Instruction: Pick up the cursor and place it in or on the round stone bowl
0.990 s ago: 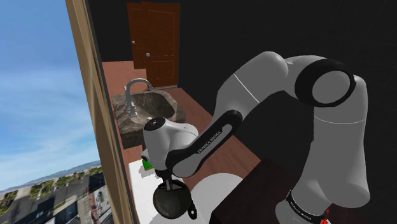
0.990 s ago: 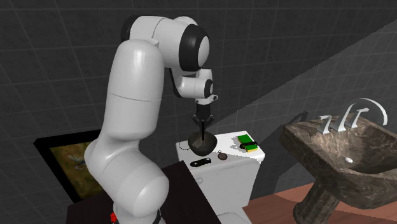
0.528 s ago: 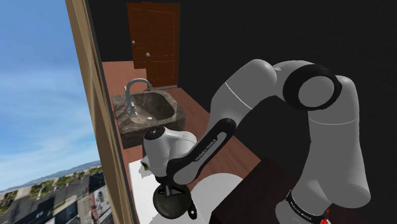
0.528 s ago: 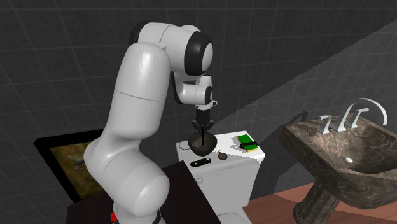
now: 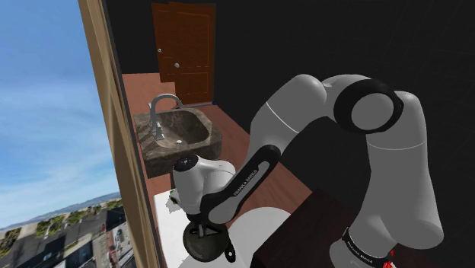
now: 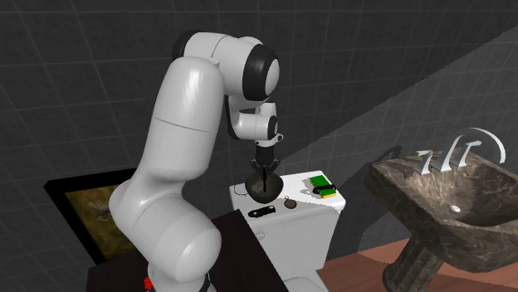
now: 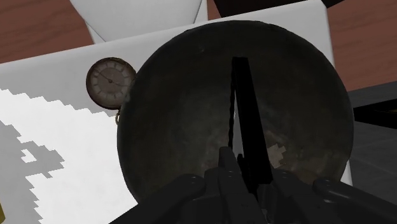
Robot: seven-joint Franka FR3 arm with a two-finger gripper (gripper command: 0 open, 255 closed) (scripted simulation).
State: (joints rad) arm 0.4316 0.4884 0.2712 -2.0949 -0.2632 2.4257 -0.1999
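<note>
Dark mottled bowl (image 7: 172,121), black cursor (image 7: 245,108)

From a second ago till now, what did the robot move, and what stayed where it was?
The arm bent lower and brought the tool down closer to the dark bowl. It still clasps the thin black stick, which points into the bowl. Nothing was let go. The bowl, the pocket watch, the green block and the sink stayed put.
</note>
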